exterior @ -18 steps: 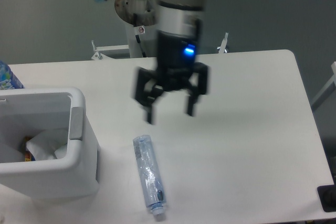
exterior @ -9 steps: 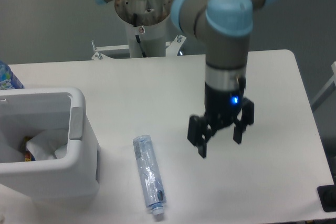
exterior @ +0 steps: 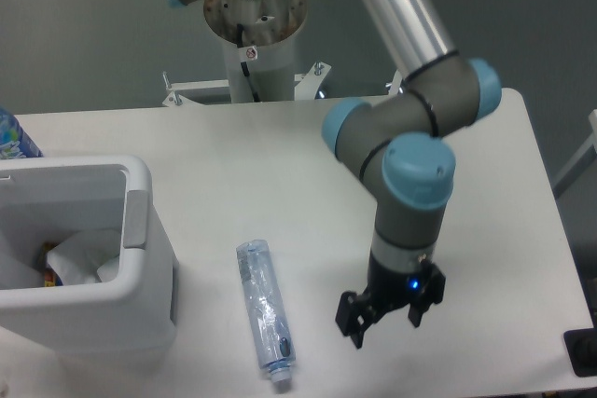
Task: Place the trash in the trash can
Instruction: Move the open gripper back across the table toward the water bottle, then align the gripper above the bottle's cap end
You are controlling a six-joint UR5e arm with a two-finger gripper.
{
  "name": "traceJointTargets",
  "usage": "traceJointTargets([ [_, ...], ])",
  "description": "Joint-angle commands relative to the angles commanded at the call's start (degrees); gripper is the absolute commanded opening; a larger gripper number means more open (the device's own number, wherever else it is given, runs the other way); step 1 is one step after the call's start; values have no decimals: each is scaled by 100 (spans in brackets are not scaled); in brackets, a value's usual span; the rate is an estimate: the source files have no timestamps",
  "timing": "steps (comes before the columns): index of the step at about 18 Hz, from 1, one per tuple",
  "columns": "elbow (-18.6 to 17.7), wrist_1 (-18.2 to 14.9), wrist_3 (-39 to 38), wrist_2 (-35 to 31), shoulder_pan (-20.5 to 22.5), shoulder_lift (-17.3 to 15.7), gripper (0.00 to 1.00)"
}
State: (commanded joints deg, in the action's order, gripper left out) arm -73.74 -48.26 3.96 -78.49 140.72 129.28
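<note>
The trash can (exterior: pixel 140 230) is cut off at the left frame edge; crumpled white material inside it is only partly visible. The crushed bottle (exterior: pixel 265 322) lies flat on the tabletop (exterior: pixel 280 165), just right of the trash can, cap end near the front edge. The gripper (exterior: pixel 386 318) hangs well right of the bottle, fingers (exterior: pixel 355 328) spread apart and holding nothing. Bare tabletop separates them.

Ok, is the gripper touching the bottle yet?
Apart. The fixed camera shows the open gripper to the right of the bottle, with bare white table plainly visible between them.
</note>
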Motion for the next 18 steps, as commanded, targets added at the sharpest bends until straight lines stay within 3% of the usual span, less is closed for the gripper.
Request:
traceJointTargets([
  [9, 272, 88, -9, -272, -554, 475, 100],
  [13, 290, 378, -27, -369, -774, 580, 100],
  [18, 229, 396, -18, -579, -1002, 729, 100],
])
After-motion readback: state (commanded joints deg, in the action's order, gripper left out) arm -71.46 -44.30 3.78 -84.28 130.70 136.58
